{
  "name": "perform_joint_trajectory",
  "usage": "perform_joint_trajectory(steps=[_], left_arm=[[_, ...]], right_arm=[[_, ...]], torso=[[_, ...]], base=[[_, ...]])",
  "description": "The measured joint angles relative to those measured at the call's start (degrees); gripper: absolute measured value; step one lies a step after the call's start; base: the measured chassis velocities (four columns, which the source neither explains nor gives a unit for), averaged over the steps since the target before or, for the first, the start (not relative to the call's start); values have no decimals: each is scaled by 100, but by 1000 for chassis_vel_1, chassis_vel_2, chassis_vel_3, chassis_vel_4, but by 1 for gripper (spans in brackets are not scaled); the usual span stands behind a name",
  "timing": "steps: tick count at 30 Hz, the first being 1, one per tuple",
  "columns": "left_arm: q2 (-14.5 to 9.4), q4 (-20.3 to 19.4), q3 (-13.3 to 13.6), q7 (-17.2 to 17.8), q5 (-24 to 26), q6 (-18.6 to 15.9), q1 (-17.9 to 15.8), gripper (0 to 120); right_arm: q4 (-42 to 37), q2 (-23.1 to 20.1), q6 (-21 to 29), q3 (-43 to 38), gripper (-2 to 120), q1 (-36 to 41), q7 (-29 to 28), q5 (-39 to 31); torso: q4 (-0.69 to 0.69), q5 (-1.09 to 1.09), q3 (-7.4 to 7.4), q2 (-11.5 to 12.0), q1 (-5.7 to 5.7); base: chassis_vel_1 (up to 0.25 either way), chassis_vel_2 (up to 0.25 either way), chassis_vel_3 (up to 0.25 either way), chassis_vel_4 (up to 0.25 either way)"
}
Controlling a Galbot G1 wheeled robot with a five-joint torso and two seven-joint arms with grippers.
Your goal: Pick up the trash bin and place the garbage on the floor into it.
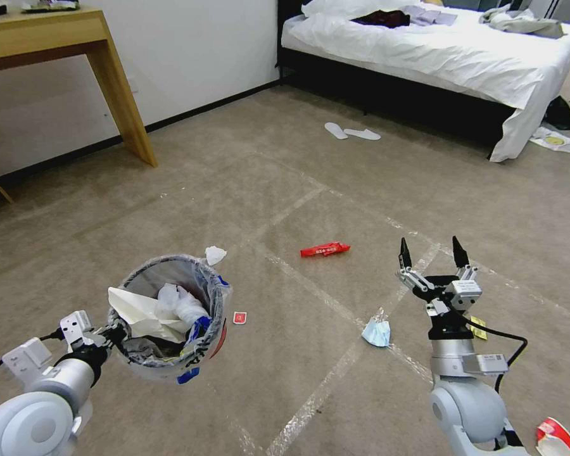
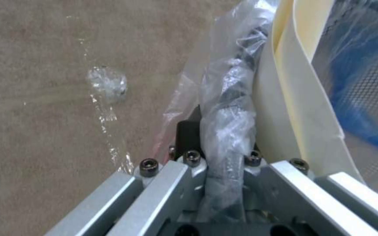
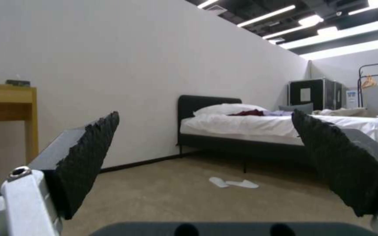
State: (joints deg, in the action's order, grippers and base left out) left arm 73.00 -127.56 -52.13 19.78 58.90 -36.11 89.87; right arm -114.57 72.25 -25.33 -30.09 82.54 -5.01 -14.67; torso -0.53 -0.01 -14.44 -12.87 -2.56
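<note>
Head view: left tool [image 1: 111, 334] clamped on trash bin [image 1: 171, 316] rim, bin lifted, partly filled. Red wrapper [image 1: 325, 249], face mask [image 1: 377, 332] left on floor [image 1: 297, 190]. Right tool [image 1: 432, 254] spread apart, empty.

Head looks down; left wrist close; bed [image 1: 437, 57] shared
</note>
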Motion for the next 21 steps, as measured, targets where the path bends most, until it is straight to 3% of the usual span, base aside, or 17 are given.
perform_joint_trajectory(steps=[21], left_arm=[[26,36,10,-7,-1,3,-48,1]], right_arm=[[43,33,-38,-11,100,42,74,68]], torso=[[0,0,0,0,0]], base=[[0,0,0,0]])
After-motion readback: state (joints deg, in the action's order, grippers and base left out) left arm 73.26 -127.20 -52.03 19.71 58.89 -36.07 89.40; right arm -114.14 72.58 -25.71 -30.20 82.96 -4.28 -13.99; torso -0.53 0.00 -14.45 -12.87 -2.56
